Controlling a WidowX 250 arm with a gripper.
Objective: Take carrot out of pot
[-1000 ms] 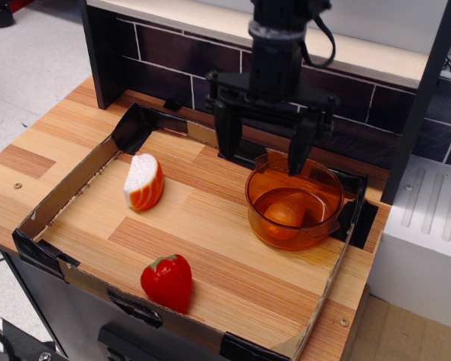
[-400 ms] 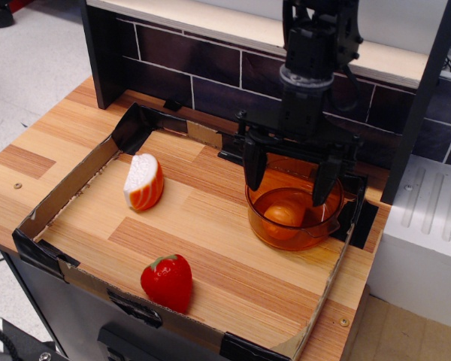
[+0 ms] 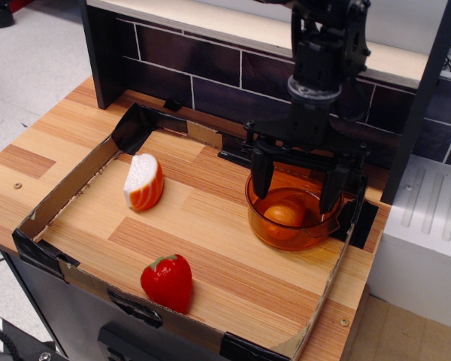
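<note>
One carrot (image 3: 285,216) sits on the floor of the pot (image 3: 264,229), and the pot stands on the worktop (image 3: 210,241) near the far right corner of the cardboard tray (image 3: 68,188). A second ago my gripper (image 3: 295,186) hung above and to the left of the pot, only one finger over its rim; since then I have shifted right and come down, so that now it stands spread wide over the pot's mouth, one finger at the left rim and the other at the right, both tips at about rim level. The jaws are parted and hold nothing. The carrot has not moved and lies between and below the fingertips, so I judge the approach is nearly lined up and the grasp itself is not yet begun. What remains, I think, is to descend inside the pot without catching the thin rim, since both fingers look close to the wall, then close on the carrot and lift it clear. The orange-and-white wedge (image 3: 144,182) lies well to the left of the pot and the strawberry (image 3: 167,280) sits toward the near edge, left of the pot; neither is in my way.
</note>
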